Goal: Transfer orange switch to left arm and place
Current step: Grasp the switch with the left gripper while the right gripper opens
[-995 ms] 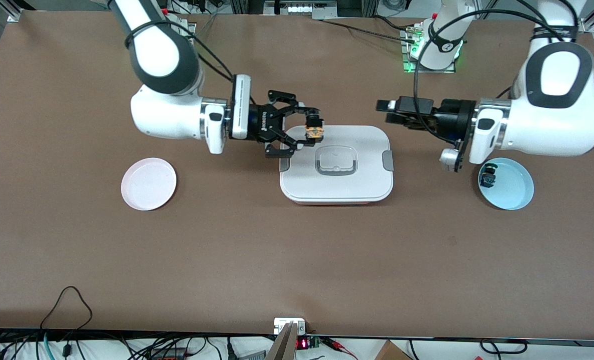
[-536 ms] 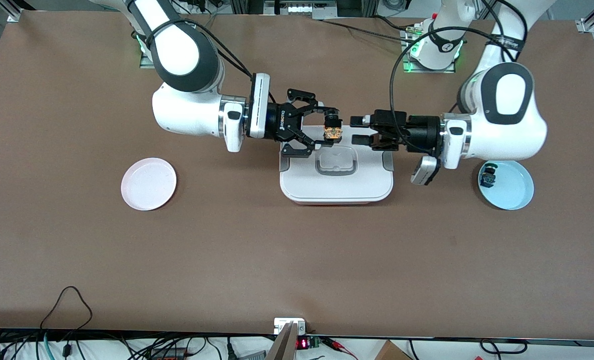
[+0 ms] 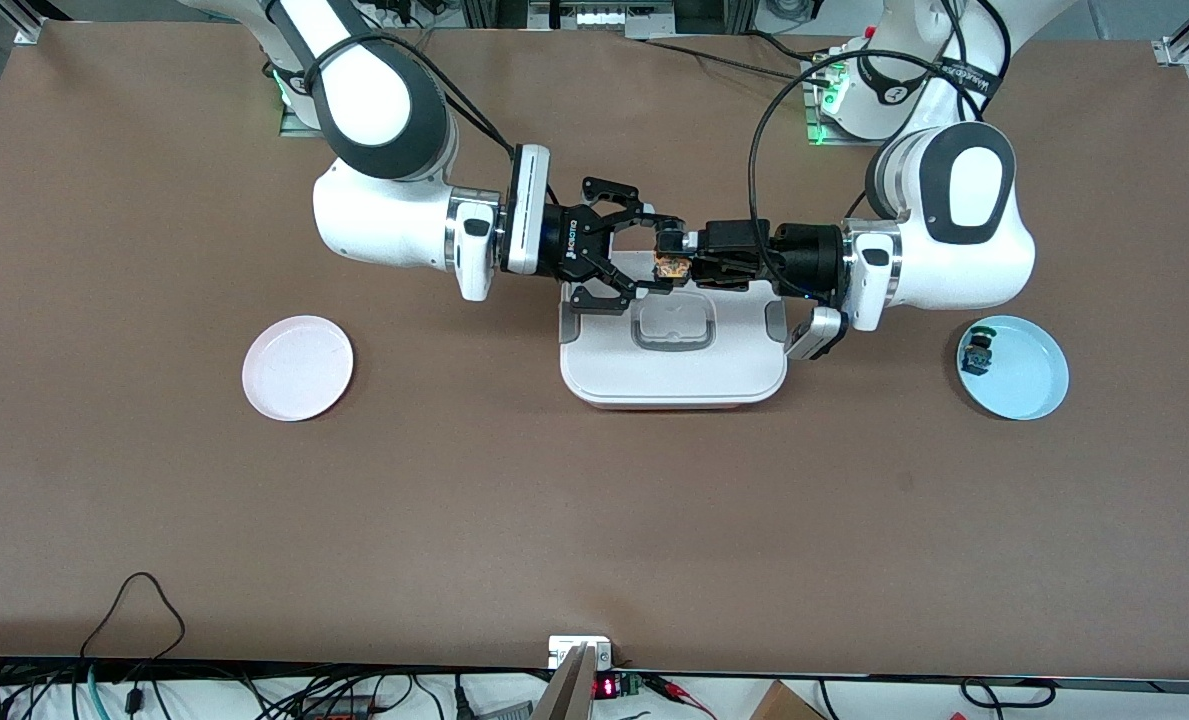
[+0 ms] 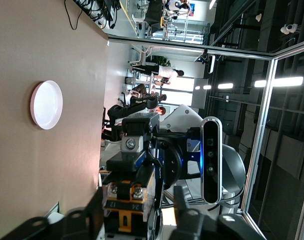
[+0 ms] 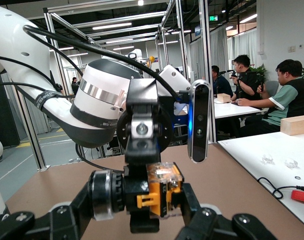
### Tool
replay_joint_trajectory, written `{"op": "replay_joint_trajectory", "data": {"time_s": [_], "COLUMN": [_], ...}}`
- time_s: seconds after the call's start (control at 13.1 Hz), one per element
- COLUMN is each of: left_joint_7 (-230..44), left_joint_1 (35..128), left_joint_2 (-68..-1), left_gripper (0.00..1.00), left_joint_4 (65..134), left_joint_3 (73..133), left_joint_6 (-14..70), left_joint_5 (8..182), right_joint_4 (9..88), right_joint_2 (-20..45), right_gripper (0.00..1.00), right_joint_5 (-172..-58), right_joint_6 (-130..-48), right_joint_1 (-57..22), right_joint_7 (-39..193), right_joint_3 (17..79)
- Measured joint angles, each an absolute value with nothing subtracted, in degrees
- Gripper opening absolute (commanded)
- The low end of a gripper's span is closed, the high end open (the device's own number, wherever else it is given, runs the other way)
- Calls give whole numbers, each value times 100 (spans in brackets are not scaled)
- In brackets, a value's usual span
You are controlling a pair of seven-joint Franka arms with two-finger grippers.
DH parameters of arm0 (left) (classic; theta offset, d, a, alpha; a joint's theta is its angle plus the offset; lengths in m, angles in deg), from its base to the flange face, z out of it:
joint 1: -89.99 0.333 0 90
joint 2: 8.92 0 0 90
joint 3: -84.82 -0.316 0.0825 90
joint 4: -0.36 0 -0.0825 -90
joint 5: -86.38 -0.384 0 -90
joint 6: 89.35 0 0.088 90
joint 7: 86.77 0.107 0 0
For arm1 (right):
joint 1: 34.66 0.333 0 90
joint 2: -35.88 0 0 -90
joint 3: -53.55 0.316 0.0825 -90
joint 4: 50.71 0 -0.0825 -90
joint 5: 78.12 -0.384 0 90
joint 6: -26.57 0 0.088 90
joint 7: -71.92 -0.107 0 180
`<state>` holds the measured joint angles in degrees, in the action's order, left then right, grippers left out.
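Over the box (image 3: 674, 360), we see right gripper (image 3: 669, 265) fingers grasping the orange switch (image 3: 670, 266) w/ left gripper (image 3: 692, 260) fingers spread around it.

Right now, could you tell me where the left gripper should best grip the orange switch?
Take the orange switch by its exposed end, level, from the left arm's end of the table; the right gripper clamps the rest above the box.

Pink plate (image 3: 297, 367) toward the right arm's end of the table (image 3: 554, 520); blue plate (image 3: 1029, 385) toward the left arm's end, holding a green-topped switch (image 3: 977, 354).
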<state>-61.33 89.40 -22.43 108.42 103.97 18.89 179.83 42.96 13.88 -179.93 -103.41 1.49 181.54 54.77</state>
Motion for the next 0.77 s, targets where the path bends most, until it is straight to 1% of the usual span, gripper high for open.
{"op": "replay_joint_trajectory", "data": {"time_s": [0.08, 0.15, 0.23, 0.31, 0.38, 0.46, 0.61, 0.77], "left_joint_7": [-6103, -6041, -6039, -6038, -6037, -6036, -6035, -6008], "left_joint_1": [8941, 8941, 8941, 8941, 8941, 8941, 8959, 9036], "left_joint_2": [-2246, -2246, -2247, -2246, -2246, -2246, -2246, -2245], "left_gripper": [10, 9, 9, 9, 9, 8, 5, 6], "left_joint_4": [10852, 10852, 10853, 10853, 10853, 10852, 10852, 10835], "left_joint_3": [10396, 10396, 10396, 10396, 10396, 10397, 10394, 10368], "left_joint_6": [1892, 1891, 1890, 1890, 1890, 1891, 1858, 1732], "left_joint_5": [17983, 17992, 17992, 17992, 17992, 17993, 17992, 17893], "right_joint_4": [4281, 4275, 4275, 4275, 4275, 4275, 4275, 4274], "right_joint_2": [1390, 1389, 1388, 1388, 1388, 1388, 1386, 1390], "right_gripper": [0, 0, 4, 41, 94, 100, 100, 100], "right_joint_5": [-18027, -18039, -18039, -18039, -18039, -18047, -18122, -18150], "right_joint_6": [-10341, -10338, -10339, -10339, -10339, -10339, -10351, -10330], "right_joint_1": [149, 149, 150, 150, 150, 150, 145, 117], "right_joint_7": [18154, 18135, 18135, 18135, 18135, 18133, 18122, 18037], "right_joint_3": [5475, 5475, 5475, 5475, 5475, 5475, 5444, 5400]}}
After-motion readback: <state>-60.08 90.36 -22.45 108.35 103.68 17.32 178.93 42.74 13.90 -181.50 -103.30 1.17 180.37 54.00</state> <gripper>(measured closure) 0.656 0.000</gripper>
